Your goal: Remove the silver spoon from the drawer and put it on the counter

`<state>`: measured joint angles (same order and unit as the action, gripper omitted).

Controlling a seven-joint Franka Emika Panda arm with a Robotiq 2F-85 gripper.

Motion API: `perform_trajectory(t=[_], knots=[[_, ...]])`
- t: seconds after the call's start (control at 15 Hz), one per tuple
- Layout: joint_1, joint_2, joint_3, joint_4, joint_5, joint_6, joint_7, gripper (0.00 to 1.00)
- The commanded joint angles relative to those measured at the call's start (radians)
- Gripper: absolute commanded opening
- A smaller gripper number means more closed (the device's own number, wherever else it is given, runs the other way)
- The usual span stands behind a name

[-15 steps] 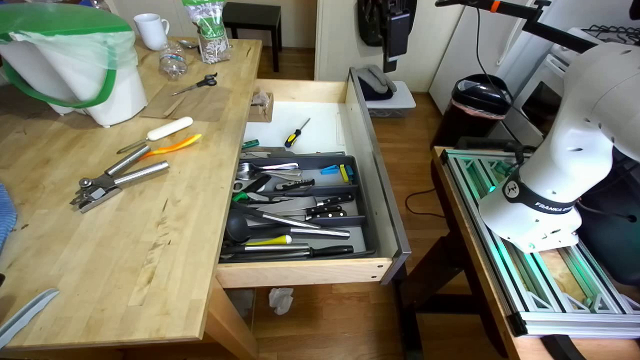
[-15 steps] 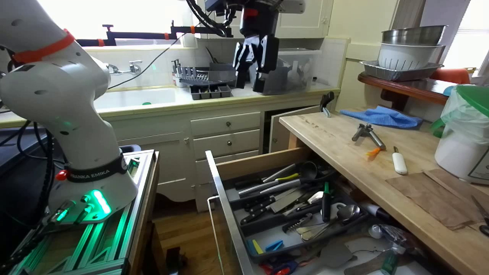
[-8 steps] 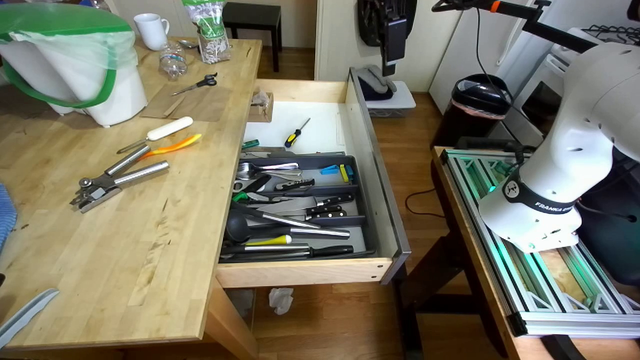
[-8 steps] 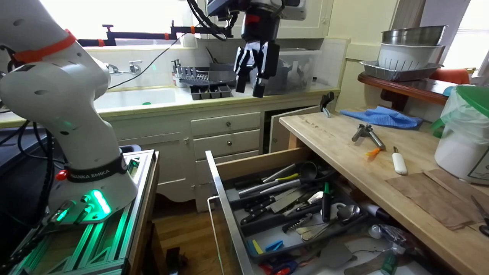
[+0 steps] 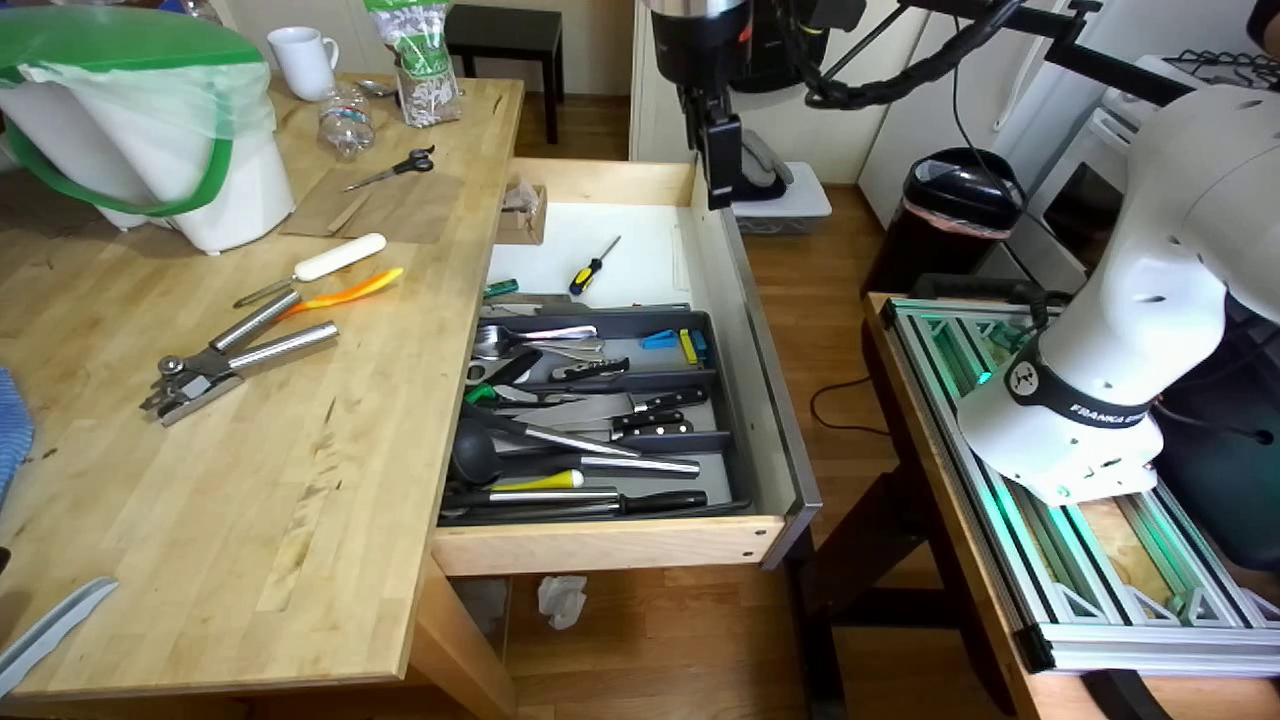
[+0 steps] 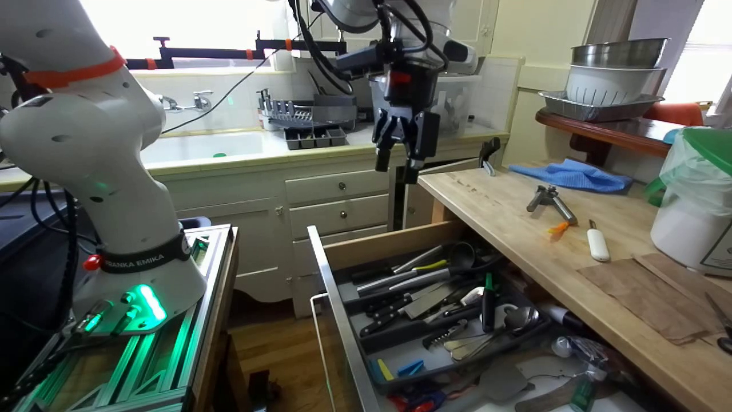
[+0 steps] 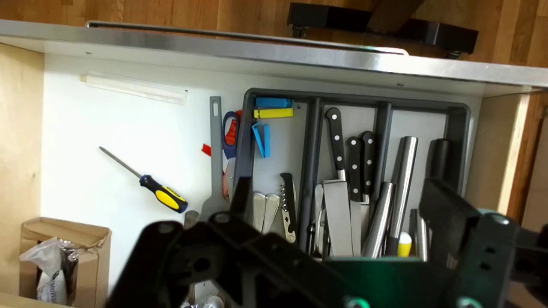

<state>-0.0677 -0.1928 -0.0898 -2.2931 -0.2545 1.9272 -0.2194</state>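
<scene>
Silver spoon (image 6: 521, 318): it lies in the open drawer (image 5: 600, 549), in the compartment of the dark tray (image 7: 364, 99) which also holds the clips (image 7: 274, 112); in the wrist view I cannot make it out.
Gripper (image 6: 397, 167): it is released, its two fingers (image 7: 242, 194) standing well apart; it hangs above the drawer, clear of the cutlery.
Spoon's neighbours: a tool with black and green handle (image 6: 488, 309) lies just beside the bowl, most in the way; a corkscrew (image 7: 289, 206) and two flat metal handles (image 7: 270, 209) are near.
Other compartments: knives (image 7: 338, 216) in the middle one, then long steel handles (image 7: 403, 179) and a black ladle (image 5: 473, 455).
Drawer bottom: a screwdriver (image 7: 167, 196), a grey spatula (image 7: 216, 158) and a cardboard box (image 7: 100, 269).
Counter (image 5: 250, 540): in an exterior view its edge hides one end of the tray, close to the spoon's bowl; scissors (image 5: 412, 163) and a white bin (image 5: 240, 210) are upon it.
Arm (image 6: 97, 131): it stands on the metal frame (image 5: 1160, 640), reaches over toward the drawer, and its wrist points the fingers downward.
</scene>
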Motion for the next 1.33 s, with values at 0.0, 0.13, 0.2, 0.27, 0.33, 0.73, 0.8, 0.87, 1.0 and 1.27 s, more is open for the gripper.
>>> perform_trajectory(t=[0.0,0.13,0.2,0.27,0.33,0.73,0.8,0.87,1.0,1.27], knots=[[-0.003,0.056,-0.006,-0.022,0.016,0.114,0.01,1.0],[-0.007,0.09,-0.008,-0.04,0.009,0.196,0.02,1.0],[-0.01,0.113,-0.01,-0.043,0.012,0.225,0.021,1.0],[-0.013,0.133,-0.012,-0.047,0.012,0.257,0.024,1.0],[-0.007,0.096,-0.004,-0.034,0.003,0.196,0.009,1.0],[-0.008,0.103,-0.003,-0.033,0.003,0.206,0.009,1.0],[-0.008,0.103,-0.003,-0.033,0.003,0.206,0.009,1.0],[-0.007,0.103,-0.003,-0.033,0.003,0.206,0.009,1.0],[-0.008,0.103,-0.003,-0.033,0.003,0.206,0.009,1.0],[-0.007,0.142,0.0,-0.042,-0.032,0.306,0.024,1.0]])
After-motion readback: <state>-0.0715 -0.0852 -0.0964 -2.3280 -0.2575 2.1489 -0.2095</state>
